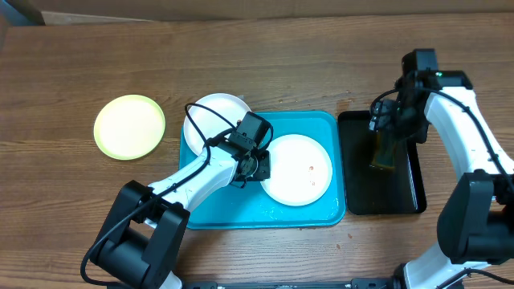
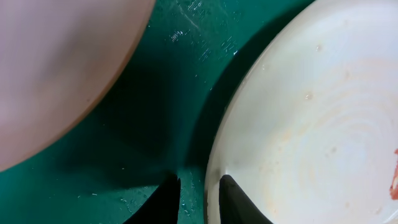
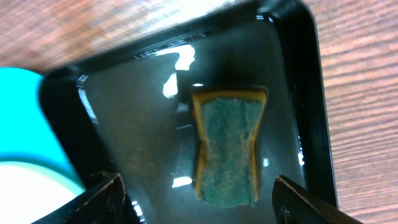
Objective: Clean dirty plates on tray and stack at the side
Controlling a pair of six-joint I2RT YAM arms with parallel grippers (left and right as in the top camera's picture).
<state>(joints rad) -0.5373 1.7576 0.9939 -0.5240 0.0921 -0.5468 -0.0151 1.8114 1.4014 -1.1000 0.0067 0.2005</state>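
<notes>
A white plate (image 1: 299, 170) (image 2: 323, 124) with reddish smears lies on the turquoise tray (image 1: 233, 213) (image 2: 174, 74). My left gripper (image 1: 259, 166) (image 2: 200, 180) straddles its left rim with narrow jaws, one finger over the plate and one on the tray side, part open around that rim. A second white plate (image 1: 213, 116) (image 2: 56, 68) overlaps the tray's far left corner. The pale yellow-green plate (image 1: 128, 126) sits on the table to the left. My right gripper (image 1: 384, 136) (image 3: 198, 180) hangs open over a green-and-yellow sponge (image 3: 229, 146), with a wide gap on each side.
The sponge (image 1: 383, 154) lies in a wet, narrow black tray (image 1: 405, 193) (image 3: 124, 118) just right of the turquoise tray (image 3: 18, 112). Bare wooden table surrounds both trays. A dark box shows at the far left corner (image 1: 20, 12).
</notes>
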